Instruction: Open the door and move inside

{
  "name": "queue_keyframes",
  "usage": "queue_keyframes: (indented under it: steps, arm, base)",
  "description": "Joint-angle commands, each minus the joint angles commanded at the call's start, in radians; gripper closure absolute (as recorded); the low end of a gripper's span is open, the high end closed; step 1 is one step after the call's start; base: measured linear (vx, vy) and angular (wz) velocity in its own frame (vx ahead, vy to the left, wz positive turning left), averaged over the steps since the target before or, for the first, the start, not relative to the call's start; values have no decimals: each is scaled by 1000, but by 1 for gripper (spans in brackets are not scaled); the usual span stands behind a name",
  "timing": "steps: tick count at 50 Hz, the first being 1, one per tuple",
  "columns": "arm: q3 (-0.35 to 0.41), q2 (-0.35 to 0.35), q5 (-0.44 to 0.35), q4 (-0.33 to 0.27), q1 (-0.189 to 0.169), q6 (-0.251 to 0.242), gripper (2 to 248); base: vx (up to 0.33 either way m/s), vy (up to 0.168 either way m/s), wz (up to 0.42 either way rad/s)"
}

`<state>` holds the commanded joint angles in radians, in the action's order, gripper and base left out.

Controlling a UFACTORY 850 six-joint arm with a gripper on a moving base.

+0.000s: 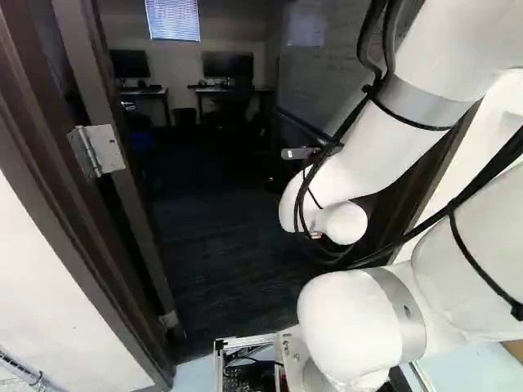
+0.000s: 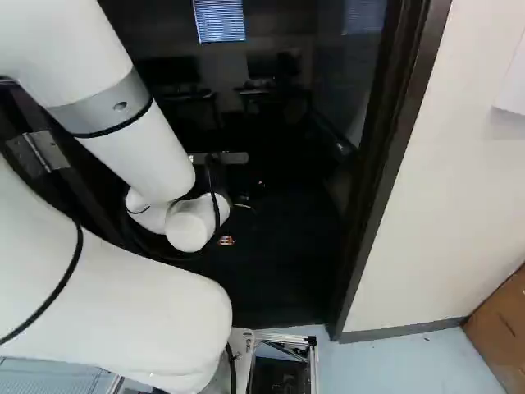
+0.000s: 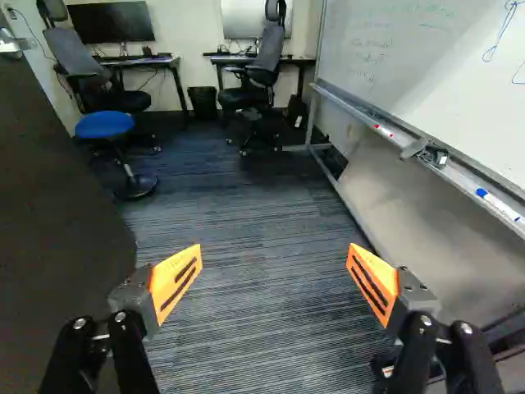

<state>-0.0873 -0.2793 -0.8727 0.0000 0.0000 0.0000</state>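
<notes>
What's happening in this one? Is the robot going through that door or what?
It looks that way. The robot's arm reaches through an open doorway into a carpeted office with desks and a whiteboard. The door stands open beside the hand, whose fingers are spread with nothing between them, so nothing is being gripped. The base appears to be just outside the doorway, so the door is open but moving inside looks unfinished.
</notes>
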Motion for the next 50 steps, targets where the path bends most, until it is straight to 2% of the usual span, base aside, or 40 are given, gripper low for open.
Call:
queue_keyframes:
  steps: [50]
  arm:
    - [0, 0, 0, 0, 0, 0, 3]
  base:
    - [129, 3, -8]
